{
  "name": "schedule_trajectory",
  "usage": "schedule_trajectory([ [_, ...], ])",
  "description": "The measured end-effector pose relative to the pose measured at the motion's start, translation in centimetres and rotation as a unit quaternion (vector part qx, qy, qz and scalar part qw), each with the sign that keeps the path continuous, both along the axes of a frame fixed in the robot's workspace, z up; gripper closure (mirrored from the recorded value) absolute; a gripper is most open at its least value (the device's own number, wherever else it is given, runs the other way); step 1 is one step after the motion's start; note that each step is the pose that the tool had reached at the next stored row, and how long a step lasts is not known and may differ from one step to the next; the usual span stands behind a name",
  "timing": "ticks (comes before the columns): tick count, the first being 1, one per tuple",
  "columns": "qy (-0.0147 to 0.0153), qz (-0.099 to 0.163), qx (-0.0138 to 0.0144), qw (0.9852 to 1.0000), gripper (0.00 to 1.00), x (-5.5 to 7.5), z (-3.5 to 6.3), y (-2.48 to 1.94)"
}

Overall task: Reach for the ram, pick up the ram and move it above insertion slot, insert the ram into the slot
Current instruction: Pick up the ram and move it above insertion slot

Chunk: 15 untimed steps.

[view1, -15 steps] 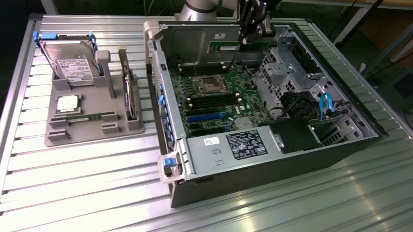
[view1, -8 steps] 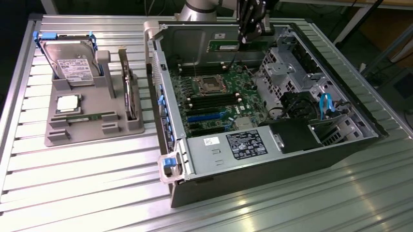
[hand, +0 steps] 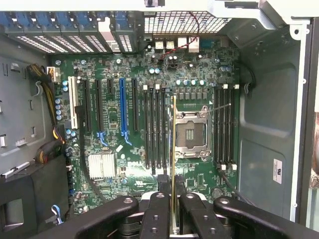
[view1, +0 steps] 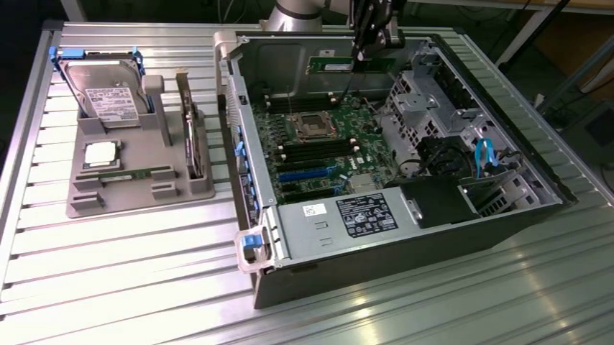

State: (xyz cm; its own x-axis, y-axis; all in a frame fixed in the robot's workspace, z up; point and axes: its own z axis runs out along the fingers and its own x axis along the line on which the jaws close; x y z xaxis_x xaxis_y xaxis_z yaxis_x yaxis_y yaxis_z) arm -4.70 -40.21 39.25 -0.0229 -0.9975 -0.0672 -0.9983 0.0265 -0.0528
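The ram (view1: pixel 350 66) is a thin green stick hanging lengthwise high over the open computer case, well above the motherboard. My gripper (view1: pixel 361 56) is shut on its upper edge. In the wrist view I see the ram (hand: pixel 173 144) edge-on as a thin yellowish line, clamped between my black fingers (hand: pixel 155 216) of the gripper (hand: pixel 173 221). It lines up just beside a bank of long black memory slots (hand: pixel 163 129), between them and the square silver processor socket (hand: pixel 190 135). A second bank of slots (hand: pixel 224 127) lies past that socket. In the exterior view the slots (view1: pixel 317 151) show as dark parallel strips.
A grey holder tray (view1: pixel 134 194) on the exterior view's left carries a hard drive (view1: pixel 108 90), a processor chip and another green stick. Inside the case are the power supply (view1: pixel 355 215), a blue expansion socket (hand: pixel 122 107), a silver heatsink (hand: pixel 102 166) and cable bundles (hand: pixel 47 109).
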Motion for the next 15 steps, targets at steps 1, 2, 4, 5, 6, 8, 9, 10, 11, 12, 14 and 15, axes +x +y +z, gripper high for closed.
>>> schedule_trajectory([
  [1,0.0000,0.000,0.0000,1.0000,0.86,0.00,0.00,0.00],
  [2,0.0000,0.000,0.0000,1.0000,0.86,0.00,0.00,0.00],
  [4,0.0000,0.000,0.0000,1.0000,0.86,0.00,0.00,0.00],
  [5,0.0000,0.000,0.0000,1.0000,0.86,0.00,0.00,0.00],
  [6,0.0000,0.000,0.0000,1.0000,0.86,0.00,0.00,0.00],
  [8,0.0000,0.000,0.0000,1.0000,0.86,0.00,0.00,0.01],
  [9,0.0000,0.000,0.0000,1.0000,0.86,0.00,0.00,0.10],
  [10,0.0000,0.000,0.0000,1.0000,0.86,0.00,0.00,0.20],
  [11,0.0000,0.000,-0.0001,1.0000,0.86,0.00,0.00,0.32],
  [12,0.0000,0.000,-0.0001,1.0000,0.86,0.00,0.00,0.45],
  [14,0.0000,0.000,-0.0001,1.0000,0.86,0.00,0.00,0.67],
  [15,0.0000,0.000,-0.0001,1.0000,0.86,0.00,0.00,0.70],
])
